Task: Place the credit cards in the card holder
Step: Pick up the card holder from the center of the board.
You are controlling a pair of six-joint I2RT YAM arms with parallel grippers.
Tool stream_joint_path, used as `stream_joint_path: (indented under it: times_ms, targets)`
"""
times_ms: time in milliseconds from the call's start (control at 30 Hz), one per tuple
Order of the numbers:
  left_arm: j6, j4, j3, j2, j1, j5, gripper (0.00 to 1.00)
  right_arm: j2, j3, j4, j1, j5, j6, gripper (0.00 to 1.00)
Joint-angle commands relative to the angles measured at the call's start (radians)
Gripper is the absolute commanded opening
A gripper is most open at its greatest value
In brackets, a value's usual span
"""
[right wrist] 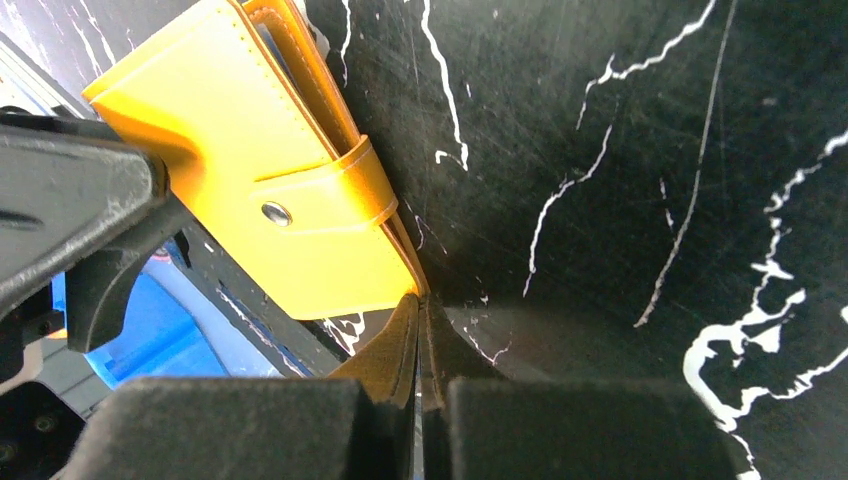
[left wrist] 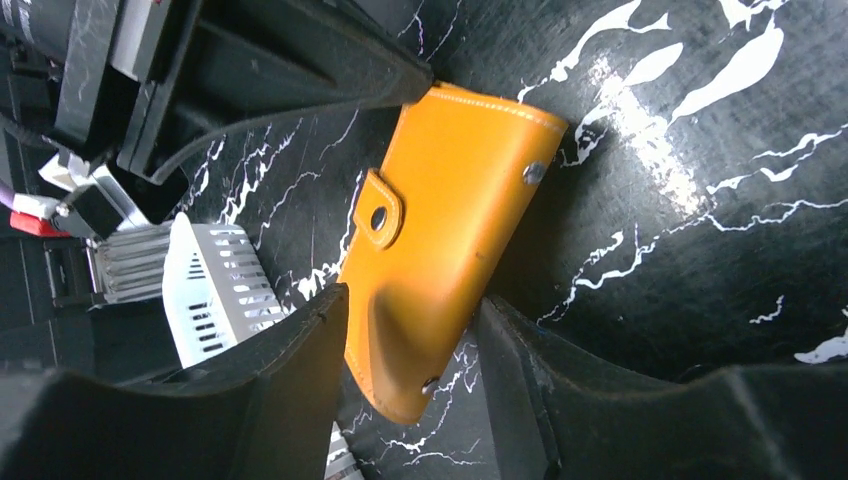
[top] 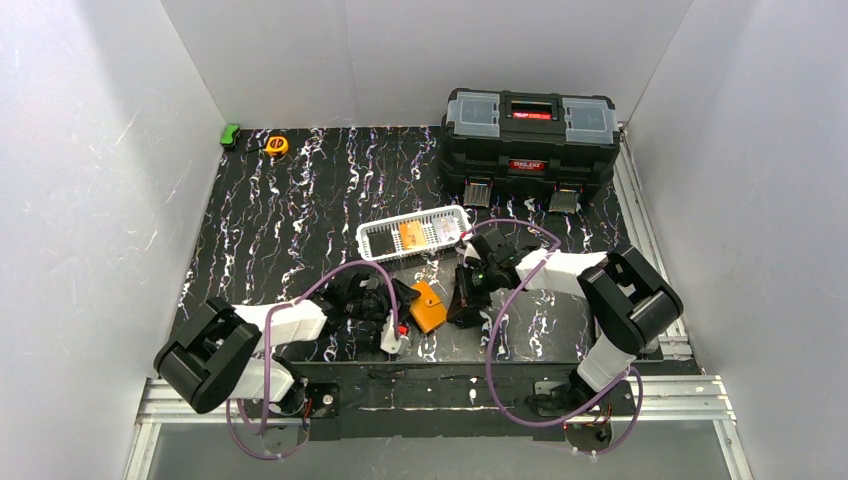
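Near edge: both arms point in twd the middle and meet at the orange leather-like folding wallet (left wrist: 450, 220). It sits on the black white-veined tabletop (top: 300, 230) just past the bases, btw the two grippers. Left gripper (left wrist: 412, 310): jaws roughly half open, straddling the wallet's near end. Its black fingers (left wrist: 290, 380) sit one per long edge, inner faces right at the leather, w/ a small dent in the cover next to one finger. Can't tell if that's a real clamp or just contact. Wallet is folded shut w/ the snap tab (left wrist: 378, 212) lying over the cover; it looks tilted rather than flat, hard to be sure. Right gripper (right wrist: 420, 330): jaws fully together at the wallet's opposite corner. That corner runs straight into the seam btw the pads and a thin orange-brown sliver shows there, so it reads as pinched on the wallet's edge. Just beyond the wallet: white slotted plastic basket (top: 365, 243) lying crosswise, w/ a flat orange card (top: 410, 236) inside; paler bits next to it are too small to ID. Further back on the right: black plastic toolbox (top: 530, 150) w/ clear lid compartments, near the back wall. Far left corner: orange-yellow tape measure (top: 276, 145) w/ a small green object (top: 230, 135) beside it.
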Motion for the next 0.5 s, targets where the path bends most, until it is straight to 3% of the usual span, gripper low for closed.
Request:
stream_joint_path:
  times_ms: [0, 133, 333, 467]
  targets:
    - [-0.007, 0.058, 0.000, 0.012, -0.023, 0.060, 0.47, 0.026, 0.057, -0.006, 0.005, -0.012, -0.023, 0.01]
    - [-0.004, 0.084, 0.016, 0.051, -0.026, 0.044, 0.42, 0.038, 0.069, -0.008, 0.007, -0.027, -0.034, 0.01]
    - [-0.002, 0.124, 0.028, 0.058, -0.025, 0.022, 0.16, 0.047, 0.083, -0.042, 0.011, -0.041, -0.066, 0.02]
    - [-0.012, 0.154, 0.027, -0.003, -0.025, 0.012, 0.06, -0.032, 0.120, -0.129, 0.011, 0.060, -0.101, 0.23]
